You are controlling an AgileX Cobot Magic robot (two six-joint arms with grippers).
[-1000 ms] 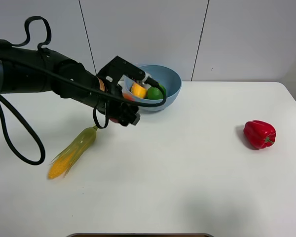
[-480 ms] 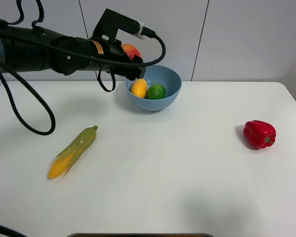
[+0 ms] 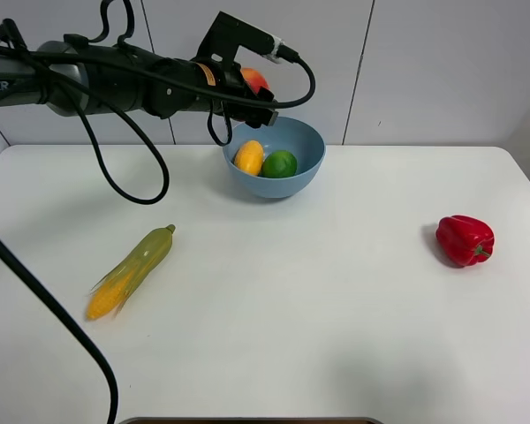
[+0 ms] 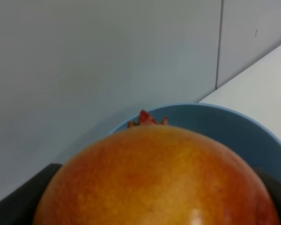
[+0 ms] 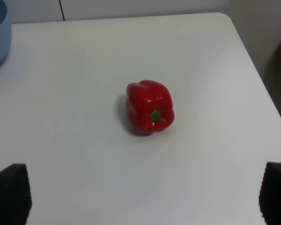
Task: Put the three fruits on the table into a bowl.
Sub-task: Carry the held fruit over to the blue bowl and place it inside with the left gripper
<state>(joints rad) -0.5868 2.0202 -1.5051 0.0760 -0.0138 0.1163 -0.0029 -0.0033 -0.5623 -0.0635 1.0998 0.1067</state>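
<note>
Pinching the round, smooth red-yellow pomegranate (image 3: 255,79), the left claw (image 3: 258,88) hangs over the glossy blue bowl (image 3: 306,168).

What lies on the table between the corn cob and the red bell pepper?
Nothing: in the exterior high view, only bare white table stretches between the corn cob and the bell pepper.

Left arm outstretched and raised, its claw (image 3: 254,88) clamped; right claw (image 5: 143,199) spread.
</note>
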